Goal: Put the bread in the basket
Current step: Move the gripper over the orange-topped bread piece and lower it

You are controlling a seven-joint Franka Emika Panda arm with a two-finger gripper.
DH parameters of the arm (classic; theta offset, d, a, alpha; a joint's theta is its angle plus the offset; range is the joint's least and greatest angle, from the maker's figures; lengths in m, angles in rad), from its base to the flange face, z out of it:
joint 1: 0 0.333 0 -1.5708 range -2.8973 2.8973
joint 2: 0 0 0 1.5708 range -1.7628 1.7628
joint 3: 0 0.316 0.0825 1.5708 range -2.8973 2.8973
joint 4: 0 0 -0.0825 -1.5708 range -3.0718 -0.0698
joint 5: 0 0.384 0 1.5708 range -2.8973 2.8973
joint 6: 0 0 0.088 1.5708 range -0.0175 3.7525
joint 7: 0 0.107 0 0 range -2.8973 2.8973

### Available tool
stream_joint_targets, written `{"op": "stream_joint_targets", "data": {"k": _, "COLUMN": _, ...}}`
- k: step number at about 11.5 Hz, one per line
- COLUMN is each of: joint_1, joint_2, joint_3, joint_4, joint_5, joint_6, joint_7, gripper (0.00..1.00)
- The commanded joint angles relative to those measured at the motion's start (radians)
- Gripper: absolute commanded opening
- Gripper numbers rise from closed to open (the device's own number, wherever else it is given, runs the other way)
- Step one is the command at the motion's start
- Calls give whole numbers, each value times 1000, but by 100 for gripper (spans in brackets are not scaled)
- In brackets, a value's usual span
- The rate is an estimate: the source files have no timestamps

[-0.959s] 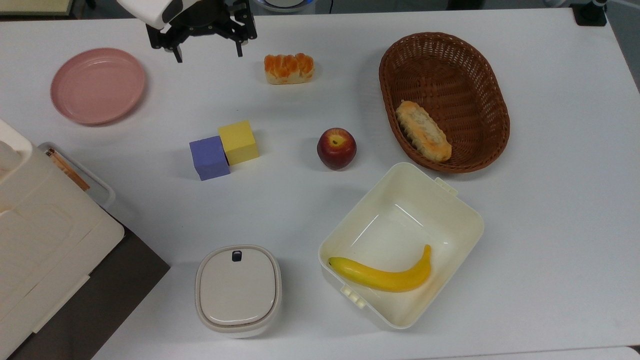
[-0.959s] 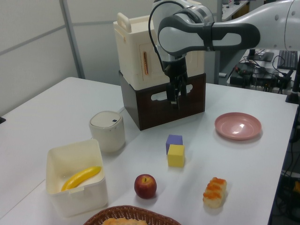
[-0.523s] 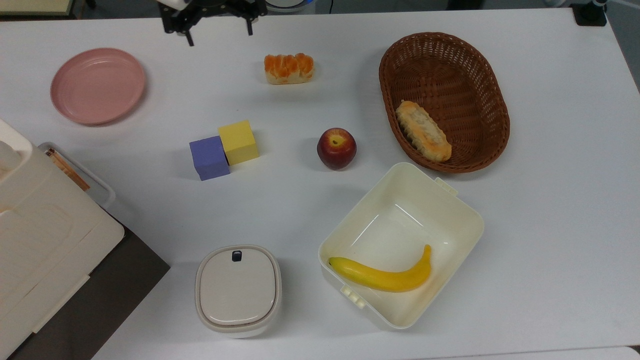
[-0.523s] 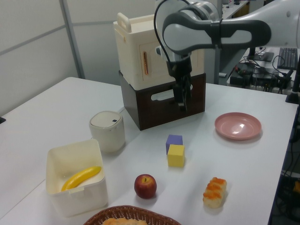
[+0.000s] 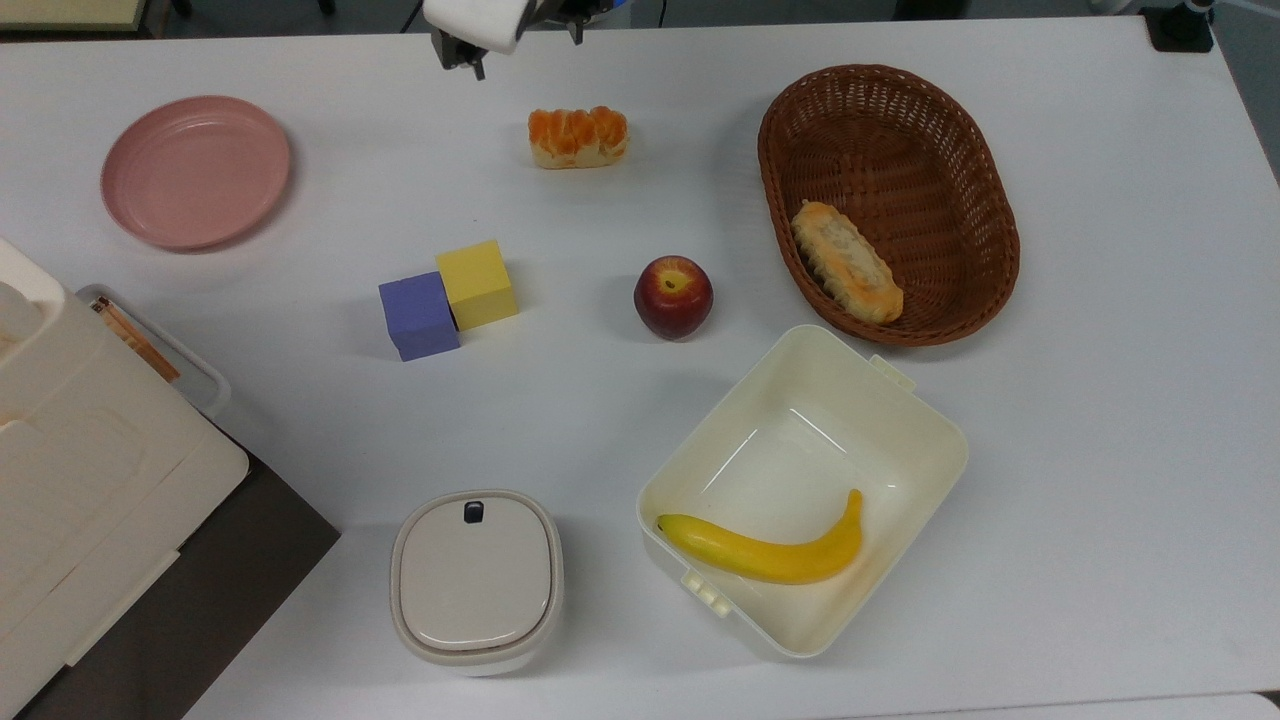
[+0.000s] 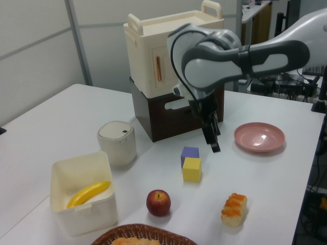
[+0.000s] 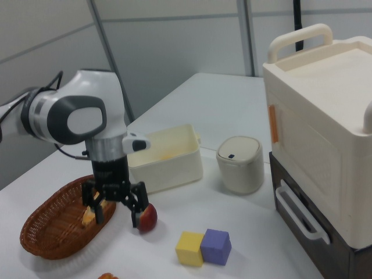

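A white tabletop (image 5: 1100, 500) stands in a room with grey panel walls and desks behind. The bread (image 5: 578, 136) lies on it, well apart from the basket (image 5: 960, 150) on the top view's right; the end effector (image 7: 116, 210) hangs above the tabletop near the bread, fingers spread wide and empty. One longer bread (image 5: 846, 262) lies in the basket, one banana (image 5: 765, 550) in a cream box (image 5: 900, 400), plus one apple (image 5: 673, 296), two cubes (image 5: 447, 298), one pink plate (image 5: 195, 170), and one lidded pot (image 5: 476, 580).

Pink plate (image 5: 196, 171), purple cube (image 5: 418, 315) touching yellow cube (image 5: 477, 284), apple (image 5: 673, 297), banana (image 5: 765, 549) in cream box (image 5: 905, 470), lidded container (image 5: 476, 580) on worktop (image 5: 1120, 420).
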Motion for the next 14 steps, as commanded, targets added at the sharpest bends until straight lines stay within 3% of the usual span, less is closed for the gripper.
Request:
{"op": "stream_joint_targets", "data": {"k": 1, "joint_1": 40, "joint_2": -23, "joint_3": -13, "joint_4": -108, "joint_5": -11, "joint_6": 4, "joint_7": -44, "gripper": 100}}
{"op": "stream_joint_targets", "data": {"k": 9, "joint_1": 111, "joint_2": 217, "joint_3": -13, "joint_4": -128, "joint_5": -14, "joint_6": -28, "joint_7": -35, "gripper": 100}}
{"op": "stream_joint_targets", "data": {"k": 14, "joint_1": 158, "joint_2": 317, "joint_3": -11, "joint_4": -122, "joint_5": -38, "joint_6": -21, "joint_7": 25, "gripper": 100}}
